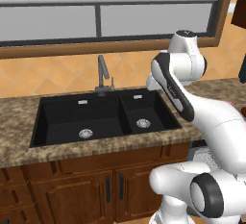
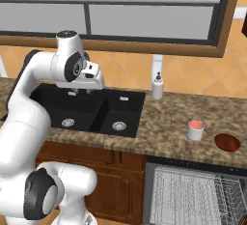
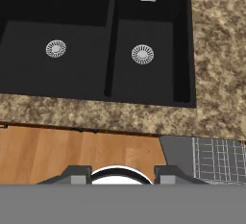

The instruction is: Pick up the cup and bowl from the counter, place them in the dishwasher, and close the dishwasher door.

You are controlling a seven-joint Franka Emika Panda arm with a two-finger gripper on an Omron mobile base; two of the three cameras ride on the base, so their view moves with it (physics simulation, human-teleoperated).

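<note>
The gripper (image 3: 120,174) hangs over the sink (image 3: 96,40), its jaws spread and empty (nothing picked yet). The cup (image 2: 195,130) stands on the counter (image 2: 169,118) at right centre, above the open dishwasher (image 2: 193,195).

Glossy white arm (image 1: 218,117), dark joints

no legible text or labels
</note>
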